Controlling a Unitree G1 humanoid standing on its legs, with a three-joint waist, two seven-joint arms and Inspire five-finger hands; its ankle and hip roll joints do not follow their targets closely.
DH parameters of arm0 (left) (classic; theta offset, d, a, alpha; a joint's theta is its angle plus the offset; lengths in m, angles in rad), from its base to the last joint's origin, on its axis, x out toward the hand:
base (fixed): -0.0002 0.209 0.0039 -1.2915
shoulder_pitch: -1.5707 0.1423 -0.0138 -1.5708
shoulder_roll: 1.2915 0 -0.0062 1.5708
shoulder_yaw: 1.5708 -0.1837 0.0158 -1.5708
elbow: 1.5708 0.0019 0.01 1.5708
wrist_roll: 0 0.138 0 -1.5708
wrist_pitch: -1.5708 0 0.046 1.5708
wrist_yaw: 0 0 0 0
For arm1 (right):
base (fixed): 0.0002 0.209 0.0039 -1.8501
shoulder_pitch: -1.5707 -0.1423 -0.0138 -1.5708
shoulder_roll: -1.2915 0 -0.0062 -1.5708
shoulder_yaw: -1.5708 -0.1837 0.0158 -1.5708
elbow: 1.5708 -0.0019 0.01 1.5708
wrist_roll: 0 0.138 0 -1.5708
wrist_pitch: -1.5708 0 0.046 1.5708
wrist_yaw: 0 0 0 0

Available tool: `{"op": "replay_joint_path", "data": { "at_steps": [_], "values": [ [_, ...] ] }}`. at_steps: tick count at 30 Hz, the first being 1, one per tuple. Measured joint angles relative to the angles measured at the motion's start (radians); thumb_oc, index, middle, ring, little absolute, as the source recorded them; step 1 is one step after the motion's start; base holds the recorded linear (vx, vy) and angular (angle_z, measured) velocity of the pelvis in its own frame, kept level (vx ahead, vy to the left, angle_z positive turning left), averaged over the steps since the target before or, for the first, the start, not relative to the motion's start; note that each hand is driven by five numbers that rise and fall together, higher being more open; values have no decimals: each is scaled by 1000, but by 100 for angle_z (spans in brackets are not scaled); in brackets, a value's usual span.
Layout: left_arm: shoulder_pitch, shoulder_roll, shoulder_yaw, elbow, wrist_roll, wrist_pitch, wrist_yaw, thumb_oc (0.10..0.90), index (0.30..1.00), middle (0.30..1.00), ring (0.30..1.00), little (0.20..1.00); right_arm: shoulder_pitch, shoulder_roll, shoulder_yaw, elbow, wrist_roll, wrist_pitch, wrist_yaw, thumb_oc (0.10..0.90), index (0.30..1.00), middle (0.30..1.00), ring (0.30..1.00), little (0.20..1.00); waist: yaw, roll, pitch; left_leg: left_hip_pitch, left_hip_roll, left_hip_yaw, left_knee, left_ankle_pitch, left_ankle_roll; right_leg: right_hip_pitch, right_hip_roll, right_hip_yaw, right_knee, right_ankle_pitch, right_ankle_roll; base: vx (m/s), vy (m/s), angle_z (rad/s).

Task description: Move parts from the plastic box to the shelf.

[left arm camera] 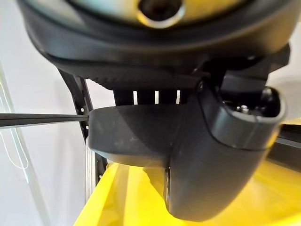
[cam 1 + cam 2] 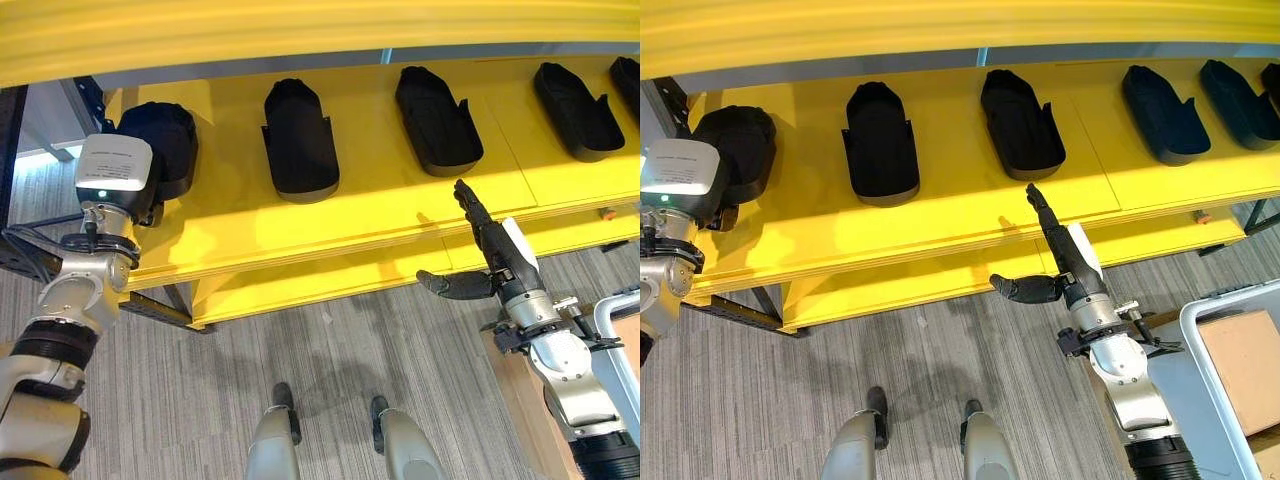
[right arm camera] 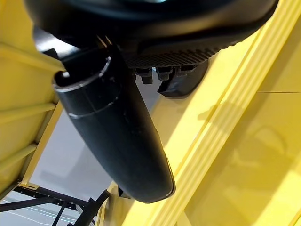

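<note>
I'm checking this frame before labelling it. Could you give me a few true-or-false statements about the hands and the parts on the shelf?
1. The right hand is open and holds nothing. True.
2. The left hand is at the leftmost black part on the yellow shelf. True.
3. The shelf holds no parts. False: several black parts lie in a row on it.
4. The right hand grips a part. False: its fingers are straight above the shelf edge.

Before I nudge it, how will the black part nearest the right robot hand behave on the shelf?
The black part looks like rigid molded plastic, probably light. Lying flat on the smooth yellow shelf, it would likely slide, not roll or tip.
</note>
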Motion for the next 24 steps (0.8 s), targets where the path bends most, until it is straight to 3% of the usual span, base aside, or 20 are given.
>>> {"op": "replay_joint_path", "data": {
  "at_steps": [15, 16, 17, 24],
  "values": [
    [-56, -79, 1, 49, -40, 58, -1, 400, 300, 300, 300, 300, 15, 0, 0, -1, -3, 6, 1, 900, 1000, 1000, 1000, 1000, -8, -15, -9, -6, 1, 0, 11, -1, 2, -5, 0, 2, 5, 0, 1, 0, 0, 0],
    [-56, -80, 2, 49, -41, 64, -1, 769, 816, 816, 816, 816, 15, 0, 0, -1, -3, 7, 1, 900, 1000, 1000, 1000, 1000, -10, -16, -9, -8, 1, 0, 12, -1, 2, -6, 0, 2, 5, 0, 1, 0, 0, 0],
    [-60, -82, 2, 54, -42, 65, -2, 900, 1000, 1000, 1000, 1000, 16, 0, 0, -1, -3, 8, 1, 900, 1000, 1000, 1000, 1000, -9, -16, -9, -8, 1, 0, 12, -1, 2, -7, 0, 2, 6, 0, 1, 0, 0, 0],
    [-91, -137, -1, 153, -123, 87, -99, 900, 1000, 1000, 1000, 1000, 36, 0, -3, -9, -3, 16, 22, 900, 1000, 1000, 1000, 1000, -11, -16, -9, -9, 2, 0, 13, -1, 2, -9, 0, 2, 7, 0, 1, 0, 0, 0]
  ]
}}
